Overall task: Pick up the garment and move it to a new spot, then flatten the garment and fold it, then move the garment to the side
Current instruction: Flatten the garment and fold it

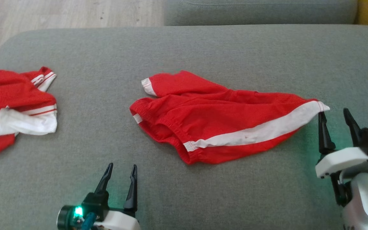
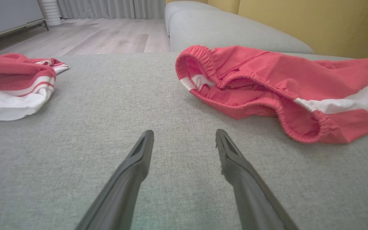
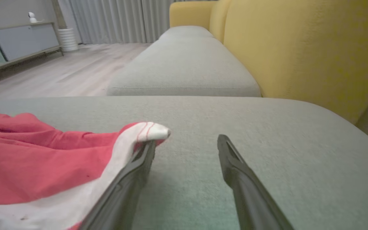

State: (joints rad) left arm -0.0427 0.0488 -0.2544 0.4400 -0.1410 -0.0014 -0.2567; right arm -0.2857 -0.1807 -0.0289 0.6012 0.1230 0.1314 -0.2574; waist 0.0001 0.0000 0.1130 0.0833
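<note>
The garment, a crumpled red jersey with white red-striped trim, lies at the left edge of the grey cushion and appears again as the jersey in the left wrist view. A pair of red shorts with a white side stripe lies spread in the middle, with its elastic waistband facing my left gripper. My left gripper is open over bare cushion in front of the shorts. My right gripper is open, and one finger touches the shorts' white hem corner.
The grey sofa cushion carries everything, and a second grey cushion lies beyond it. A yellow backrest rises on the right. Wooden floor begins past the cushion's far left corner. A low cabinet stands far off.
</note>
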